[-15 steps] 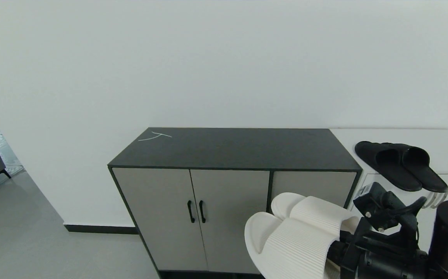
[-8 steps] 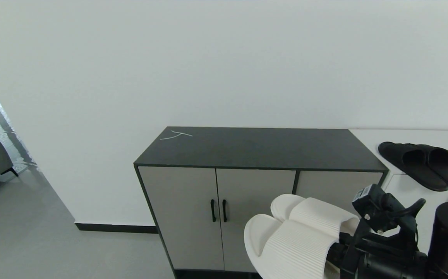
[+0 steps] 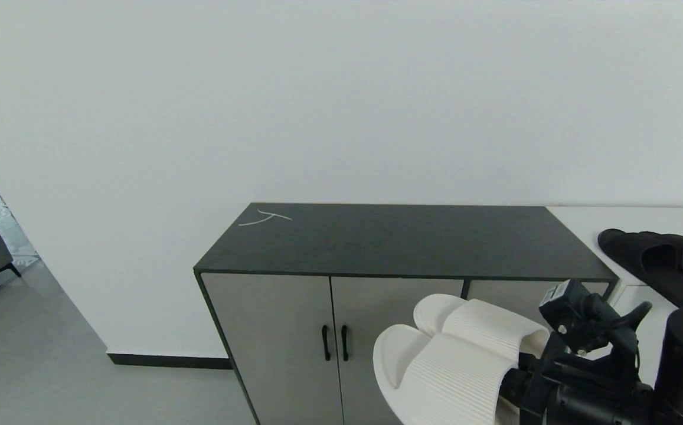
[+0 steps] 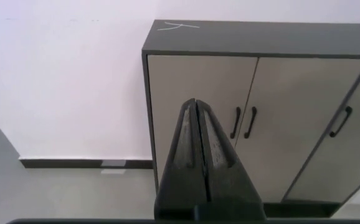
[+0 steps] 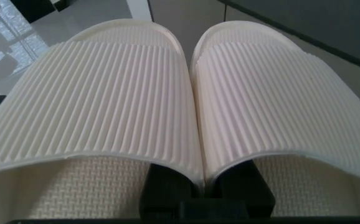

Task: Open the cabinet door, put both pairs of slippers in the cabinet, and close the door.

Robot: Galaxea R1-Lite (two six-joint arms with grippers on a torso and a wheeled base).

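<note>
The right claw (image 5: 206, 190) clamps the white slippers (image 3: 453, 360) at five o'clock before the closed cabinet (image 3: 400, 239), its grip mostly hidden under them. The left claw (image 4: 196, 143) is pressed together, empty. The black slippers (image 3: 660, 260) lie at three o'clock on the white cabinet, cut off by the edge.

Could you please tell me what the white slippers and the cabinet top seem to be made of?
White slippers: likely soft moulded foam or rubber, matte; the ribbed straps and pebbled footbeds look cast in one piece. Cabinet top: dark matte board, perhaps laminate; flat, faintly speckled, thin edge.
</note>
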